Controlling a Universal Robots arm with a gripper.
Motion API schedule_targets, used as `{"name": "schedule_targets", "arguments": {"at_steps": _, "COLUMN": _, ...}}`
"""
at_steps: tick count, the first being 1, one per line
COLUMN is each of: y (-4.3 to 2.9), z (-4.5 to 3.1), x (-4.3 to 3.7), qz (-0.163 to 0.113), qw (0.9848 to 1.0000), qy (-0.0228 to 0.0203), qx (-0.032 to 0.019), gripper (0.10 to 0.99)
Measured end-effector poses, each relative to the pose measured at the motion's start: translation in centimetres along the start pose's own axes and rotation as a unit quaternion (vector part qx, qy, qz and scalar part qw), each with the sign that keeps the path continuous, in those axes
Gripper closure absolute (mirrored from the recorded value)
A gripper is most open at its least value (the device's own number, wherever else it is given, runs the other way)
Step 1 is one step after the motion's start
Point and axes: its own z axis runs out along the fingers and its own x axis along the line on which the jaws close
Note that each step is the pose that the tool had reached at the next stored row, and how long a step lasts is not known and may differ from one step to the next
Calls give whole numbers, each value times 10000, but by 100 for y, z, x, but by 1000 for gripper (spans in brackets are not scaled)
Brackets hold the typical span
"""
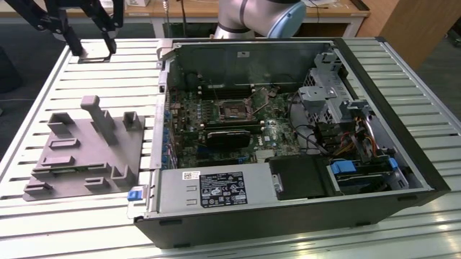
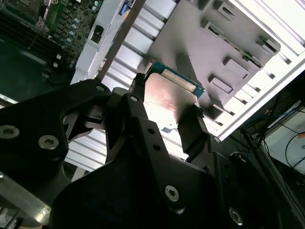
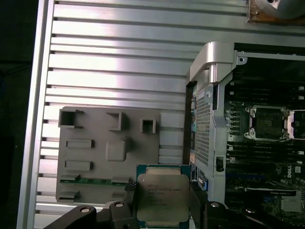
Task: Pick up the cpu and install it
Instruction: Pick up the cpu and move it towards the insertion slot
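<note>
My gripper (image 3: 163, 202) is shut on the cpu (image 3: 162, 191), a flat square chip with a silver-grey metal top and a green rim. Black fingers (image 3: 195, 198) clamp two opposite edges. The second wrist view shows the cpu (image 2: 169, 93) from the other side, between the same black fingers (image 2: 193, 129). In the exterior view the gripper (image 1: 94, 54) hangs above the slatted table's far corner at the view's left, with a pale flat piece between its fingertips. The motherboard socket (image 1: 234, 109) lies open inside the computer case; the first wrist view shows this socket (image 3: 267, 123) apart from the chip.
A grey tray (image 1: 86, 156) with raised posts and slots sits on the slatted metal table (image 1: 108, 70) beside the open computer case (image 1: 288, 145). Inside the case are a black card (image 1: 229, 137), cables, a drive cage (image 1: 331, 91) and a power supply (image 1: 216, 189). The case's metal wall (image 3: 209, 119) stands between tray and socket.
</note>
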Motion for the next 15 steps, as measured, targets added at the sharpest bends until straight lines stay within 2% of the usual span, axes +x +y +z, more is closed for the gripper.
{"name": "schedule_targets", "arguments": {"at_steps": 15, "y": 103, "z": 14, "x": -276, "qz": 0, "qw": 10000, "qy": 0, "qx": 0, "gripper": 557}}
